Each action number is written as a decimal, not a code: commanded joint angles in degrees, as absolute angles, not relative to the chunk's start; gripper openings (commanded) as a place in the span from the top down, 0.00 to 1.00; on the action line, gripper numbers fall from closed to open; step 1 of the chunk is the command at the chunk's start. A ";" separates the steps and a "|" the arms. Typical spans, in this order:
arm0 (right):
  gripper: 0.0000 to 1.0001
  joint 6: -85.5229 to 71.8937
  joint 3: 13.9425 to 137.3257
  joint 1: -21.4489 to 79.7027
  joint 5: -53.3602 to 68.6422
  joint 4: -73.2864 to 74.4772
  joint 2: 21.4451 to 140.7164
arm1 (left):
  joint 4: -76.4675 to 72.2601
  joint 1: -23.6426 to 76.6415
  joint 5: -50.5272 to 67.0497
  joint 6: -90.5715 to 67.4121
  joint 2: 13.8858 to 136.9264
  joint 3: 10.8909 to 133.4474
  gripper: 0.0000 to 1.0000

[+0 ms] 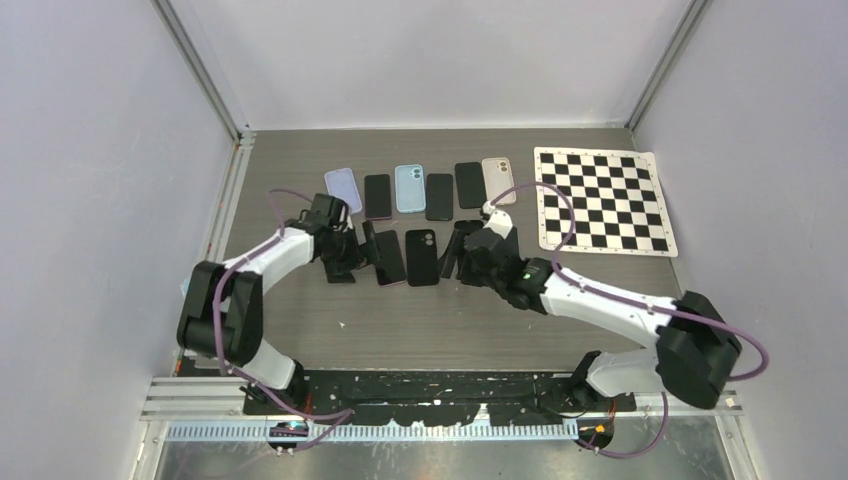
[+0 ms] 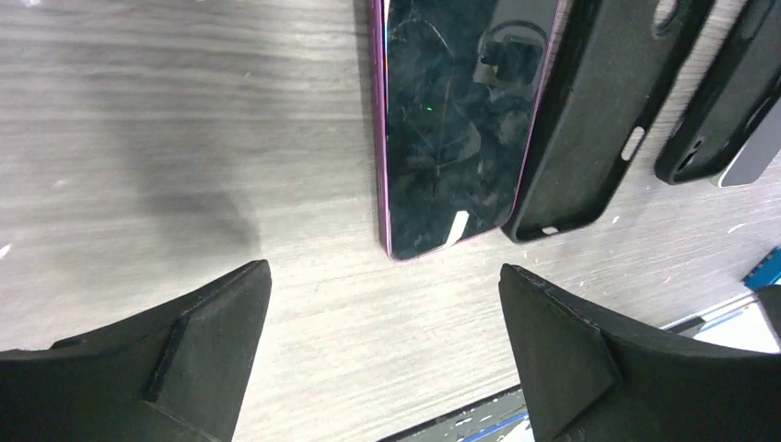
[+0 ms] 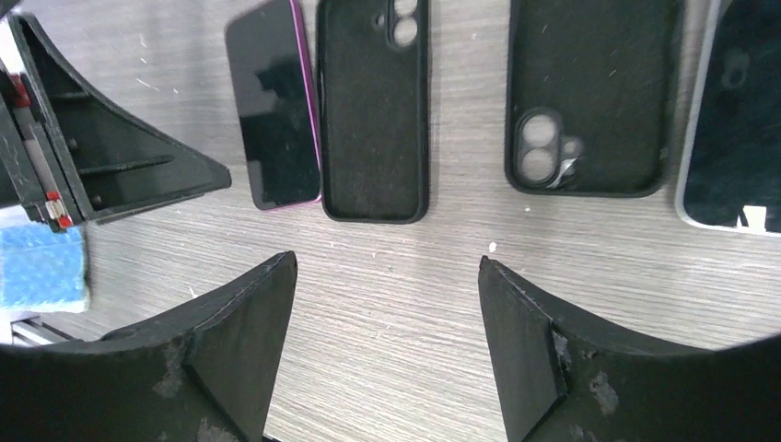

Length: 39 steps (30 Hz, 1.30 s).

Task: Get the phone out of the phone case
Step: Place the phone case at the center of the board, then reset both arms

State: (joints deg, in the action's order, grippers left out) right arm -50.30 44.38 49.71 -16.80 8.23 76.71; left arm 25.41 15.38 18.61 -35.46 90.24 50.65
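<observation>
Black and wedge-shaped, the left jaws fill the bottom of the left wrist view. They stand wide apart, with only bare counter (image 2: pixel 184 138) between them. The right jaws look the same in their own view: spread, holding nothing, hovering over bare wood grain.

Just beyond the left jaws lies the phone (image 2: pixel 456 120), flat on the counter with its dark screen up and a purple rim showing along its edge. It is outside any case. Just beside it, edge to edge or nearly so, lies a black case (image 2: pixel 599 120), hollow side up and empty, with its camera cut-out showing. A second black case (image 3: pixel 589 97), also empty and open side up, lies a little apart on the side away from the phone, with a silver-edged phone (image 3: pixel 737 120) beside it. I cannot tell which of the two cases the purple phone belongs to, though the adjoining one seems the likelier.

As I judge it, the main work is done: phone and case lie separate, and neither arm grips anything. What seems left is only to draw both arms back from the front row. The far row, including a light-blue case (image 1: pixel 409 188), and the checkerboard (image 1: pixel 603 200) lie well apart from both jaws.
</observation>
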 commanded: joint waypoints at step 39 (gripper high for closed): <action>0.00 -32.09 69.87 42.80 -58.98 48.55 16.96 | 58.82 15.34 -15.60 -27.77 27.46 69.31 0.00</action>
